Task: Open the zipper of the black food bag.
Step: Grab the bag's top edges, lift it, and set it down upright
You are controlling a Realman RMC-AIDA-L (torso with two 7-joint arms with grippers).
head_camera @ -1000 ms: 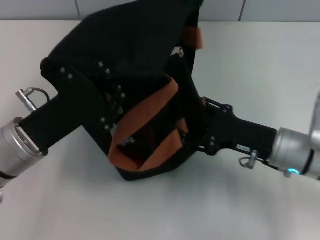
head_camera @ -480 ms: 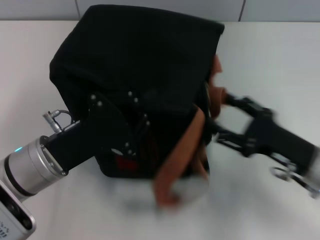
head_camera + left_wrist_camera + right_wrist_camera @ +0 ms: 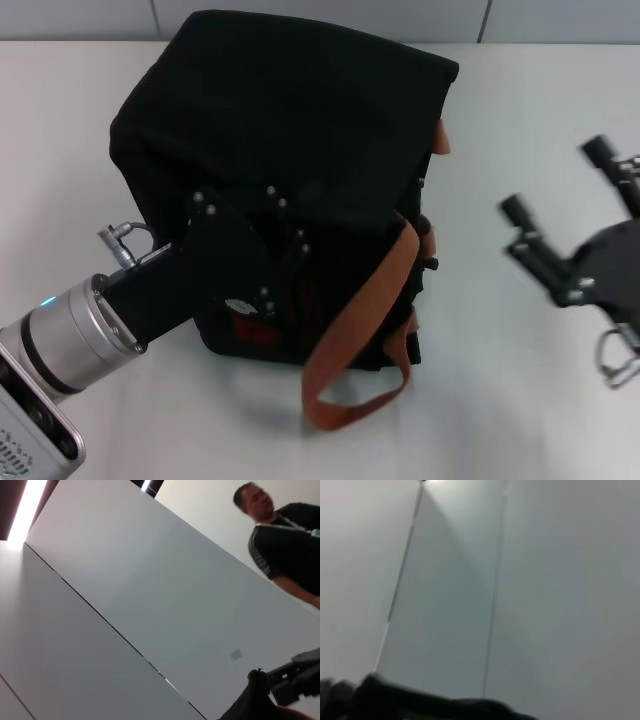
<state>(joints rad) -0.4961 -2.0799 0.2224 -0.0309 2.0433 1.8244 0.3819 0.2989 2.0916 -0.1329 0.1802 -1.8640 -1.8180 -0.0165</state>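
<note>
One black food bag (image 3: pixel 290 130) on table (image 3: pixel 520 400); two tools: left (image 3: pixel 285 262) against bag, grip unclear; right (image 3: pixel 560 205) spread open, empty.

Head cam: looks fwd and down from above onto the white tabletop (image 3: pixel 520 420), close in; boxy black fabric bag (image 3: pixel 290 150) fills the centre, left arm enters lower left, right gripper (image 3: pixel 565 215) at right edge. Left wrist cam: tilted steeply up, faces pale grey wall panels (image 3: pixel 150 595) and a bystander in a dark shirt (image 3: pixel 290 550); a dark edge at one corner, can't tell what it is. Right wrist cam: also aimed up at grey panels (image 3: pixel 520 580), dark blurred strip along one edge. Wrist views share the panelled wall; no clear overlap w/ head cam.
</note>
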